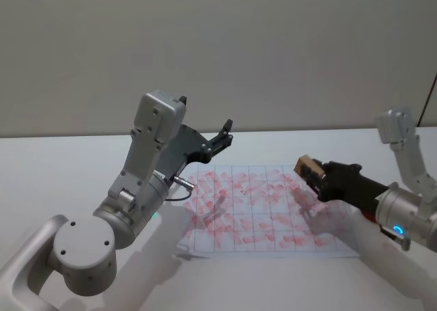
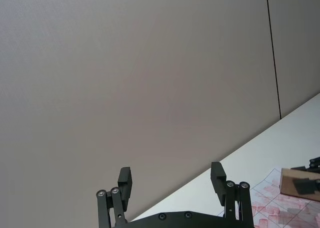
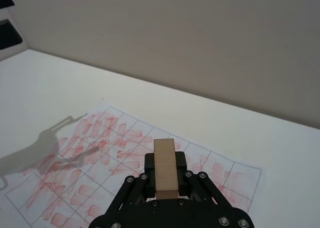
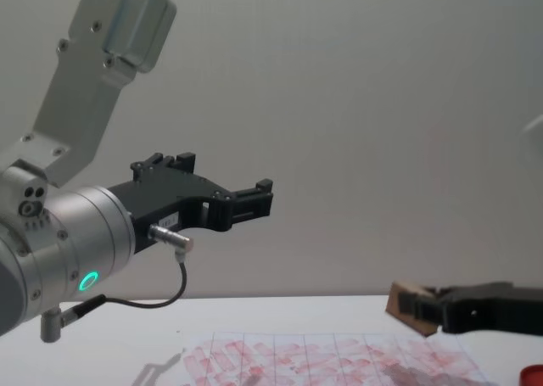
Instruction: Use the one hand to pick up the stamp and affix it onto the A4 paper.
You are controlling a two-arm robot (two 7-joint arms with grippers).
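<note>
The right gripper [image 1: 317, 178] reaches in from the right side with its two black fingers clenched on the stamp [image 1: 306, 167], a small light-brown wooden block. The block sticks out past the fingertips and tilts a little. It hangs in the air over the right part of the paper [image 1: 259, 219], clear of the sheet, and its shadow falls on the grid below. The paper lies flat on the white table [image 1: 61, 167], a white sheet with a thin printed grid, crowded with pale red rectangular marks (some smeared into each other). The left gripper [image 1: 222, 133] is raised high above the paper's far left corner, pointing towards the wall, its fingers spread apart with nothing between them. A bit of something red [image 4: 533, 374] shows at the table's right edge.
</note>
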